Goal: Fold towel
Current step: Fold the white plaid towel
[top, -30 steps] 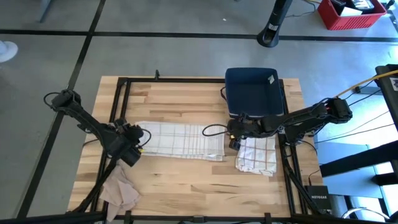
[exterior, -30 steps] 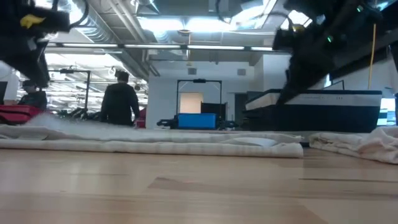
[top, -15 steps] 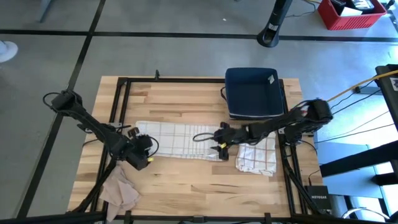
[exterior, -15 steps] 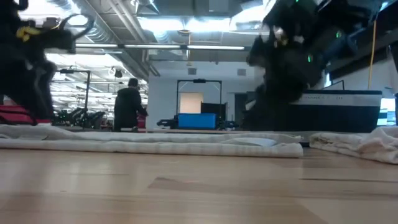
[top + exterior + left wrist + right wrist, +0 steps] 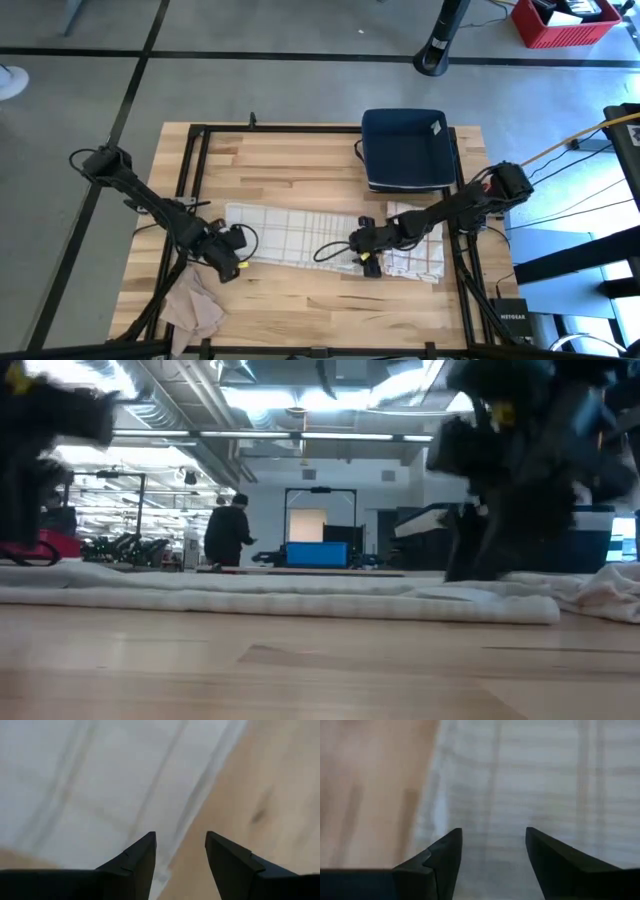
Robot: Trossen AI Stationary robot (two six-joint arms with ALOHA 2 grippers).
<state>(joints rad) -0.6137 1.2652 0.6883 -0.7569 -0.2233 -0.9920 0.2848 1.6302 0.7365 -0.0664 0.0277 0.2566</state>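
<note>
- The towel [image 5: 290,232] lies flat on the wooden counter [image 5: 300,160], a long checked strip between the two arms.
- It looks thin, light and soft; it will sag and wrinkle, not slide stiffly.
- The left gripper [image 5: 232,262] is low at the towel's near-left corner, jaws apart and holding nothing.
- The right gripper [image 5: 366,258] is at the near-right corner, jaws apart too, probably just above the cloth.
- The best hold, I think, is the hem at each corner, pinching only the top layer.

Grey floor [image 5: 300,85], red crate [image 5: 565,22]
</note>
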